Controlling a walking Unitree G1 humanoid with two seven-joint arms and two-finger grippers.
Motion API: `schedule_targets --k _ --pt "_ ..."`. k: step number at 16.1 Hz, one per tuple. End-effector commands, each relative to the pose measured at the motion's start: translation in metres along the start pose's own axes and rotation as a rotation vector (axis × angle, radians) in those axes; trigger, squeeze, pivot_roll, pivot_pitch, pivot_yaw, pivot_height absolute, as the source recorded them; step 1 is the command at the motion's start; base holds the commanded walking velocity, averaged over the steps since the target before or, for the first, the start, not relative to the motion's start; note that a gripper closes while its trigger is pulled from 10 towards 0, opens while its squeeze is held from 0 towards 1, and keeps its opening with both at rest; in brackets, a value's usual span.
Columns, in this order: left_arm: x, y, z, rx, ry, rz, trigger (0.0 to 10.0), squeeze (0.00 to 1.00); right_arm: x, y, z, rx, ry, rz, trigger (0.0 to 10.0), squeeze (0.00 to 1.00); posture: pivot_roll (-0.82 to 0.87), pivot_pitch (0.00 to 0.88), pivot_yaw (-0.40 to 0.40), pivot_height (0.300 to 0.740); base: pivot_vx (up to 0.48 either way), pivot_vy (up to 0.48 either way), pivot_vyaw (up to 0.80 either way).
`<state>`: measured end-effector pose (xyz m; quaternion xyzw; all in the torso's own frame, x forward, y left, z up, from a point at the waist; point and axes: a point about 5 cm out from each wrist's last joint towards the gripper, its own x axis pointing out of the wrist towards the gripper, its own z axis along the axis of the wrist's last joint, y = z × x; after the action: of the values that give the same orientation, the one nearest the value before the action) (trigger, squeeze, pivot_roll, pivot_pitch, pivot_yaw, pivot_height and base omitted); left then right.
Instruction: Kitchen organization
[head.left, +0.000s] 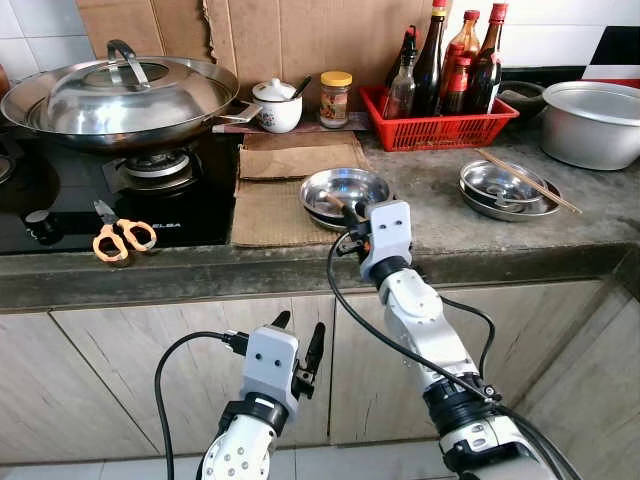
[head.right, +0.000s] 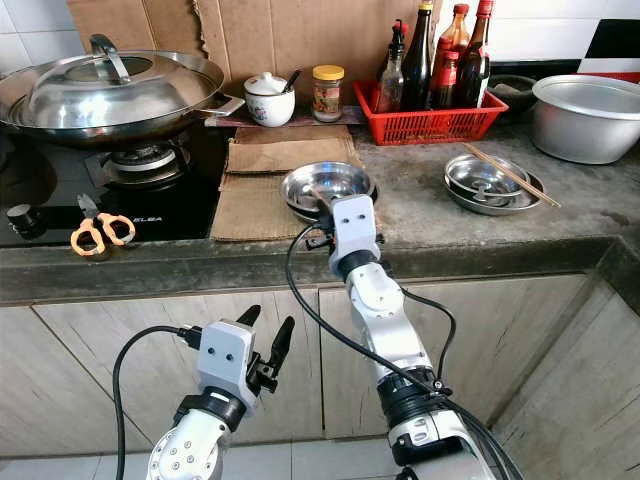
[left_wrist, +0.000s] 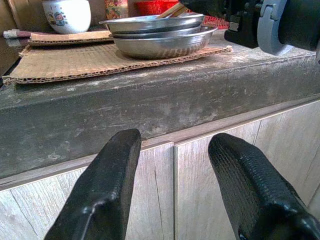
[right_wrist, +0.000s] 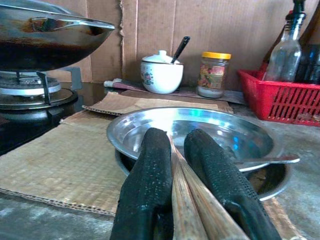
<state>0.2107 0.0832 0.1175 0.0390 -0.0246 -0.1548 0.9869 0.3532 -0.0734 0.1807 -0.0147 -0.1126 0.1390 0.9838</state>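
A stack of steel dishes (head.left: 345, 188) sits on cardboard (head.left: 270, 212) near the counter's front edge. My right gripper (head.left: 345, 212) hovers at the near rim of that stack, shut on a pair of wooden chopsticks (right_wrist: 192, 205) pinched between its black fingers (right_wrist: 150, 170). The chopstick tips point over the top dish (right_wrist: 200, 127), where a spoon lies. Further right stands a second stack of steel dishes (head.left: 500, 190) with another pair of chopsticks (head.left: 530, 180) laid across it. My left gripper (head.left: 300, 338) hangs open below the counter, in front of the cabinet doors (left_wrist: 165, 190).
A lidded wok (head.left: 125, 95) sits on the gas stove at the left, with orange scissors (head.left: 122, 238) on the hob's front. A white lidded jar (head.left: 278, 105), a yellow-capped jar (head.left: 335, 98), a red basket of bottles (head.left: 440, 128) and a metal pot (head.left: 595, 122) line the back.
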Motion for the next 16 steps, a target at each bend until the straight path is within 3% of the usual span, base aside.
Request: schedule_targets --k 1,6,8,14,16 --pt "0.0 -0.001 0.002 0.005 -0.014 0.002 10.0 0.0 0.004 -0.002 0.007 0.0 -0.03 -0.011 0.0 0.0 0.11 0.0 -0.057 0.74 0.0 0.0 0.0" --pt "0.001 -0.001 0.002 0.004 -0.013 0.002 10.0 0.0 0.005 -0.005 0.011 -0.001 -0.044 -0.017 0.0 0.0 0.12 0.0 -0.061 0.74 0.0 0.0 0.0" --pt "0.001 -0.001 0.001 0.0 -0.009 0.008 10.0 0.0 0.001 -0.01 0.022 0.094 -0.107 -0.023 0.0 0.0 0.12 0.0 -0.062 0.74 0.0 0.0 0.0" --pt "0.001 0.003 -0.001 -0.013 0.004 0.032 10.0 0.0 -0.025 -0.012 0.043 0.144 -0.221 -0.022 0.0 0.0 0.1 0.0 -0.048 0.74 0.0 0.0 0.0" --pt "0.002 0.005 -0.001 -0.01 0.004 0.037 10.0 0.0 -0.037 -0.014 0.046 0.119 -0.258 -0.028 0.0 0.0 0.1 0.0 -0.044 0.74 0.0 0.0 0.0"
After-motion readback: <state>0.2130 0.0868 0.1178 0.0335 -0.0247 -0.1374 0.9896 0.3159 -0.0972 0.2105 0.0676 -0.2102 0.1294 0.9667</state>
